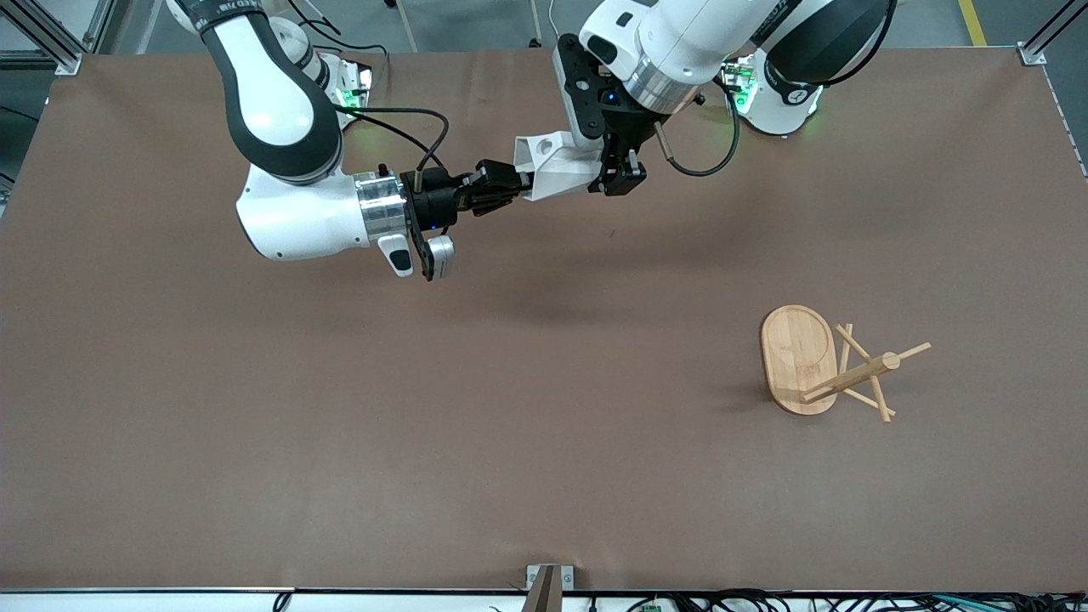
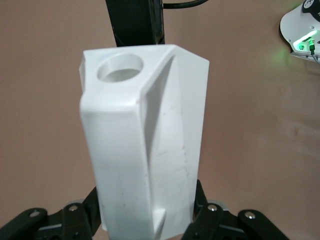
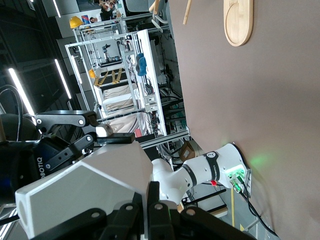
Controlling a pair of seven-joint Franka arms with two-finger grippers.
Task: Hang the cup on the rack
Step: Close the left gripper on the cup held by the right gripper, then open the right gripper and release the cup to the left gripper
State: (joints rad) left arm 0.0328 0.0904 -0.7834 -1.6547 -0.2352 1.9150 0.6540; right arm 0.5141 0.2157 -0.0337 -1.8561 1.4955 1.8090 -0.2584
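Observation:
The white faceted cup (image 1: 557,161) is held in the air between both grippers, over the table's middle near the robots' bases. My right gripper (image 1: 508,183) is shut on the cup's wall at one end (image 3: 152,200). My left gripper (image 1: 617,180) has a finger on each side of the cup's body (image 2: 147,200) and is shut on it. In the left wrist view the cup (image 2: 150,150) has its blocky handle with the round hole facing the camera. The bamboo rack (image 1: 799,357) stands upright, near the left arm's end of the table and nearer the front camera.
The brown table (image 1: 340,425) carries only the rack. The rack's post and pegs (image 1: 867,374) stick up from its oval base. The rack's base also shows in the right wrist view (image 3: 239,20). The left arm's base (image 1: 778,93) stands at the table's edge.

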